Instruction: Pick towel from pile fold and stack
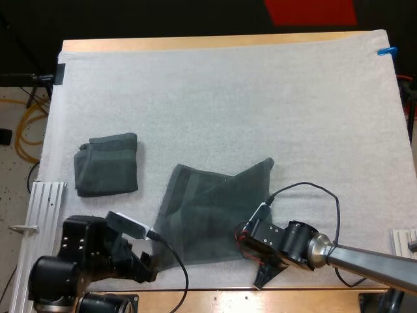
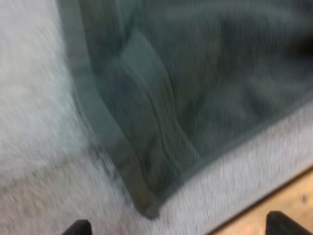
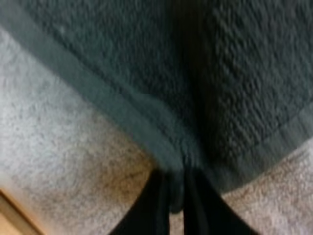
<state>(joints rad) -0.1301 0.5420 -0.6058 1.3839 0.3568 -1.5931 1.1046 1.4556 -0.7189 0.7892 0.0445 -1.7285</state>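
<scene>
High view first: the white mat [image 1: 228, 98] covers nearly all of your wooden table [image 1: 195, 43]. On the mat's near middle lies the spread towel [image 1: 208, 215] – dark grey-green, opened out flat, uneven in outline, its far right corner pointing away from the arms. Well apart from it, toward the left side of the mat, sits the folded towel [image 1: 106, 164], a compact, squarish bundle.

Your right gripper [image 3: 177, 200] is at the spread towel's near right edge; in the right wrist view its black fingers are pinched together on the towel's hem. Your left gripper [image 2: 180, 226] hangs over the towel's near left corner – in the left wrist view the fingers stand wide apart, clear of the cloth.
</scene>
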